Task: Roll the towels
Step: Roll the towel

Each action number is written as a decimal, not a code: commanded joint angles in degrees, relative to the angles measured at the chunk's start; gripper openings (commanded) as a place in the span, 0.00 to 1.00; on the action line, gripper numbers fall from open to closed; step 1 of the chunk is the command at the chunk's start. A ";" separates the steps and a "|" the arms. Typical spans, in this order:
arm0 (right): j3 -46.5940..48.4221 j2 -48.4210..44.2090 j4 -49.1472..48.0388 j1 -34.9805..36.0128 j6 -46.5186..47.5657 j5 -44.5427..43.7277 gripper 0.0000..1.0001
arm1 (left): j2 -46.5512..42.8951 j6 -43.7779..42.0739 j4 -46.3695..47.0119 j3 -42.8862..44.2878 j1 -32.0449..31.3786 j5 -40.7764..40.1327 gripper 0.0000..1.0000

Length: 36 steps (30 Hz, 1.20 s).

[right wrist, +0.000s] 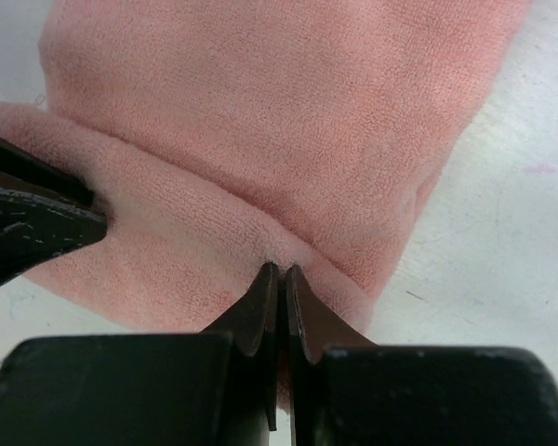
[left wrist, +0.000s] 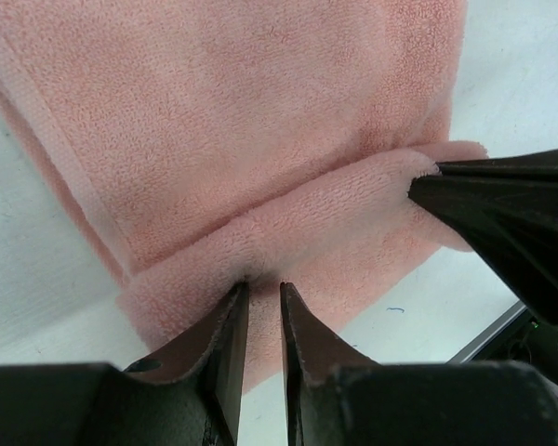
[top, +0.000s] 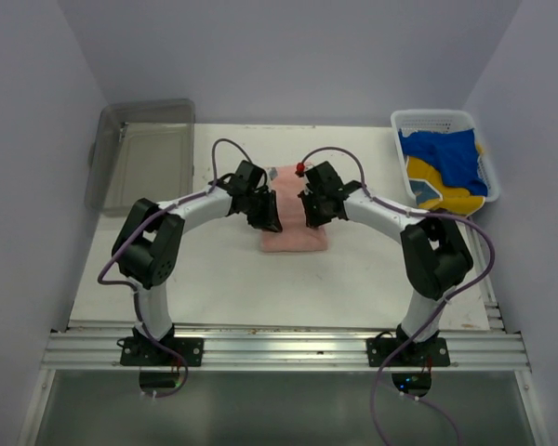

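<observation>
A pink towel (top: 295, 234) lies flat at the table's middle, its near end turned over into a low roll (left wrist: 335, 209). My left gripper (top: 268, 218) pinches the roll's left part; in the left wrist view its jaws (left wrist: 263, 293) stand narrowly apart with towel between them. My right gripper (top: 313, 216) pinches the roll's right part; in the right wrist view its jaws (right wrist: 281, 271) are shut on a fold of the towel (right wrist: 288, 121). Each wrist view shows the other gripper's fingers (left wrist: 502, 214) at the roll's far end (right wrist: 28, 218).
A white basket (top: 444, 153) holding blue and yellow towels stands at the back right. A clear open plastic bin (top: 144, 149) stands at the back left. White table (top: 223, 288) lies between towel and near rail.
</observation>
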<state>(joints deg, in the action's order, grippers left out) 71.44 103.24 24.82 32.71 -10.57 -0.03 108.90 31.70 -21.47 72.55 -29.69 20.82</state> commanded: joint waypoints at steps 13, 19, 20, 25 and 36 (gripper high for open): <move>5.37 9.51 1.36 -6.96 -6.30 7.68 0.00 | 5.00 -4.28 -0.05 1.80 2.36 2.12 0.26; -4.18 7.34 -2.66 -6.87 -13.15 12.32 0.00 | 1.49 -5.69 0.73 -5.31 2.89 0.97 0.31; -8.12 6.54 -3.80 -6.17 -14.55 15.30 0.00 | 0.62 -5.51 1.08 -6.27 2.89 1.15 0.31; -17.90 1.09 -8.82 1.03 -23.26 15.68 0.00 | -3.34 -3.67 3.64 -16.56 2.89 3.18 0.30; -25.22 -14.71 -4.84 13.08 -31.91 6.47 0.00 | -4.58 -4.46 1.25 -15.96 2.89 4.92 0.31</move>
<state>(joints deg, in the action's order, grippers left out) 45.95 91.44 6.55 45.01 -43.44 9.96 100.29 29.23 -17.50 56.12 -26.70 26.72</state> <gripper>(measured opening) 0.028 0.311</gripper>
